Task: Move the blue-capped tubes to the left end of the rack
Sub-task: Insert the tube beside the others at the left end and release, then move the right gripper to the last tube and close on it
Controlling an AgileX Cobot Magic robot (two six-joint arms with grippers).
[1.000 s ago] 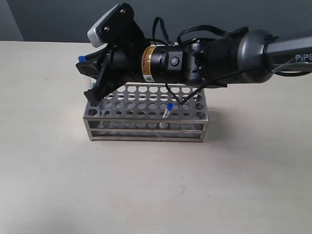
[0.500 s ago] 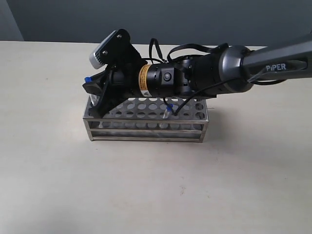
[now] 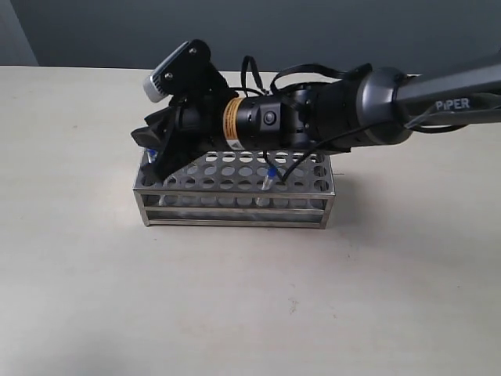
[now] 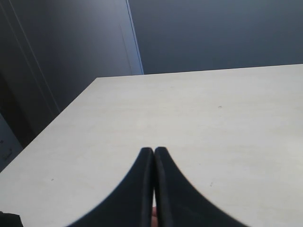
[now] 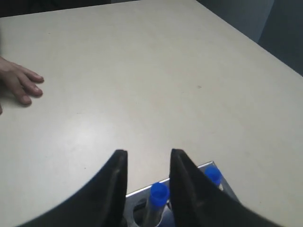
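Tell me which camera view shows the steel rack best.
The exterior view: nearly the whole rack appears; the right gripper hides its far left corner. The right wrist view shows just one corner between its jaws. The left wrist view shows none of it.

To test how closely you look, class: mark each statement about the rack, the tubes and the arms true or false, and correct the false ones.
1. The left jaws are closed with nothing between them. True.
2. The right jaws stand apart with a blue-capped tube between them. True.
3. The rack lies tipped on its side. False: it stands upright on the table.
4. The right arm works at the rack's right end. False: in the exterior view it reaches across to the left end.
5. A person's hand is on the table. True.
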